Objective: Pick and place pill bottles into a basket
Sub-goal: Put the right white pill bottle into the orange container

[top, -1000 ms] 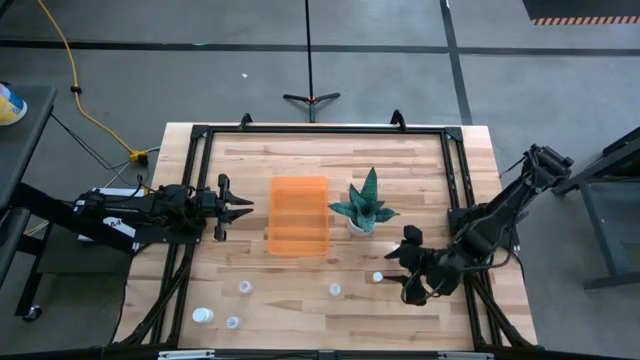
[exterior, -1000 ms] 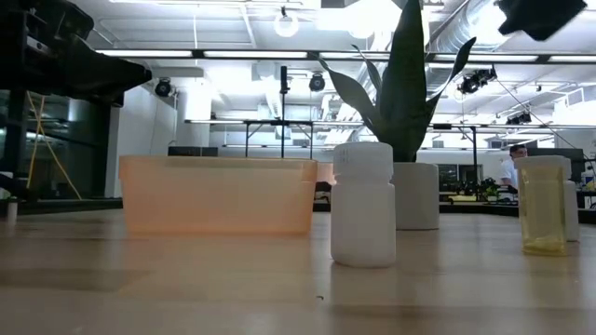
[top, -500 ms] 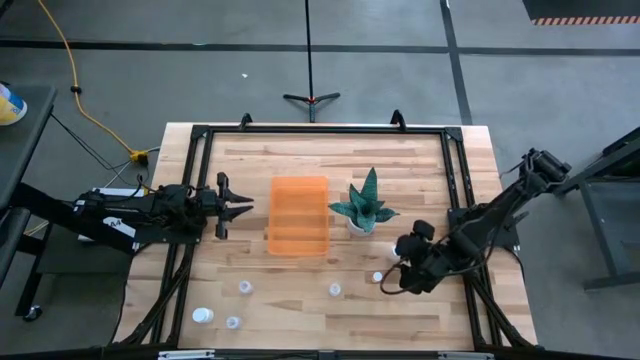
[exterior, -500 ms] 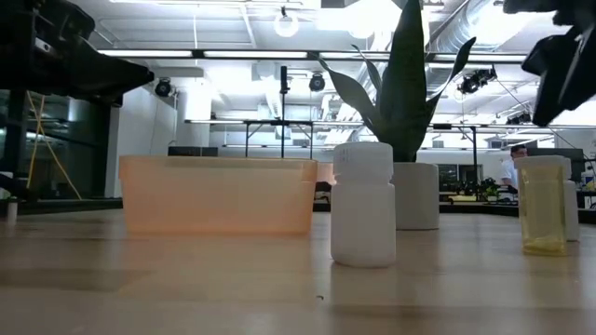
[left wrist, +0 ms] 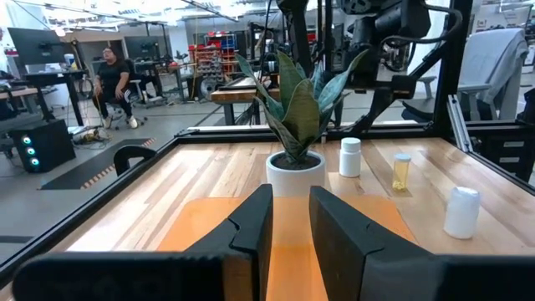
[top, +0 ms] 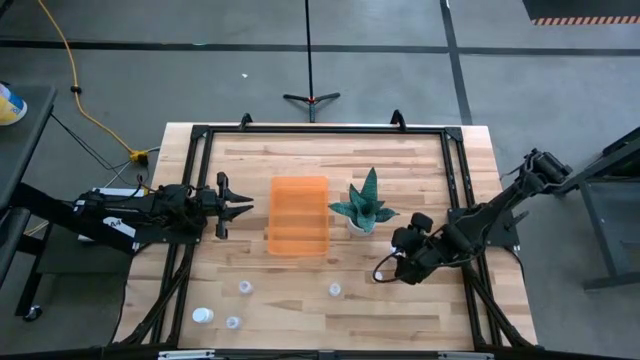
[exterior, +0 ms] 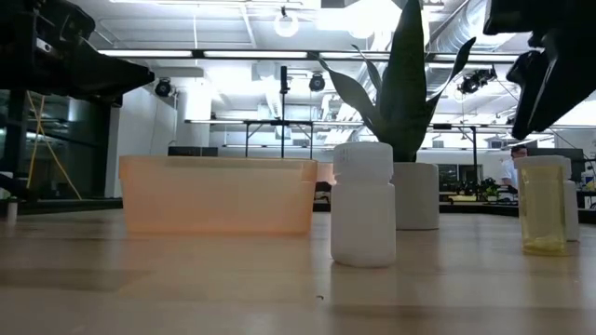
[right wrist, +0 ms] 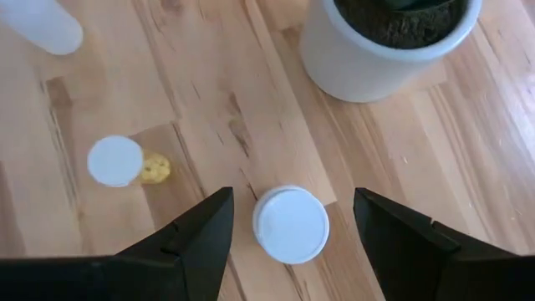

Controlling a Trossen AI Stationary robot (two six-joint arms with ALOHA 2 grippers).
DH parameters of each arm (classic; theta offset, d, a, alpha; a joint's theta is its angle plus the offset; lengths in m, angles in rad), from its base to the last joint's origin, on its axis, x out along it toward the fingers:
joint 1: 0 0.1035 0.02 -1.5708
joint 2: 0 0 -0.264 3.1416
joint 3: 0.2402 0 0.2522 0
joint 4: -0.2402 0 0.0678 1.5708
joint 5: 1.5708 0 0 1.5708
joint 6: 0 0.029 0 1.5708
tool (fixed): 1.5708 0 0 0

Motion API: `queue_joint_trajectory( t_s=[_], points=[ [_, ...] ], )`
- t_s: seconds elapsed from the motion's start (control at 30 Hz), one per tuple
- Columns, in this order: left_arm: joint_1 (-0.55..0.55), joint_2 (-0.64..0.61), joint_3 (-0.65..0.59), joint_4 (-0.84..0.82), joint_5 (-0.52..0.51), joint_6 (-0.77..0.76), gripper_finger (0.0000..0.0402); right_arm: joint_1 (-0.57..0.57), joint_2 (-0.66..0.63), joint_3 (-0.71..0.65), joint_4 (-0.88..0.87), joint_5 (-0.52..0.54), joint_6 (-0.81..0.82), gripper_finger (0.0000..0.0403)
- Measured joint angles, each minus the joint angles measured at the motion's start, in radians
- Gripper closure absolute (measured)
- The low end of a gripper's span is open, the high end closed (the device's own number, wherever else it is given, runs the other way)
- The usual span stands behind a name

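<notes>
We hover our right gripper (right wrist: pixel 291 226), jaws spread wide and empty, over a pill bottle (right wrist: pixel 291 224) standing near the plant pot (right wrist: pixel 380 50), our left gripper (top: pixel 236 206) narrowly parted beside the basket (top: pixel 299 215).

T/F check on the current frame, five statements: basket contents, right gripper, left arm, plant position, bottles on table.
1. The orange basket already holds a pill bottle. False: none shows inside it.
2. The right gripper is open above a white-capped bottle. True.
3. The left gripper holds a bottle. False: it holds nothing, beside the basket.
4. The potted plant stands between the basket and the right gripper. True.
5. Every bottle lies toppled. False: the low view shows bottles upright.
</notes>
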Motion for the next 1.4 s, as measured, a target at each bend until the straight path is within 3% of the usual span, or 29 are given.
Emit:
queue_joint_trajectory(
  t_s=[0.5, 0.77, 1.2, 1.4],
  points=[
    [0.000, 0.000, 0.000, 0.000, 0.001, 0.000, 0.0284, -0.004, 0.000, -0.176, 0.201, -0.046, 0.000, 0.0164],
    [0.000, 0.000, 0.000, 0.000, 0.001, 0.000, 0.0284, -0.004, 0.000, -0.194, 0.241, -0.046, 0.001, 0.0165],
    [0.000, 0.000, 0.000, 0.000, 0.002, 0.000, 0.0284, -0.004, -0.002, -0.193, 0.237, -0.051, 0.000, 0.0251],
    [0.000, 0.000, 0.000, 0.000, 0.002, 0.000, 0.0284, -0.004, -0.002, -0.186, 0.231, -0.058, 0.000, 0.0241]
  ],
)
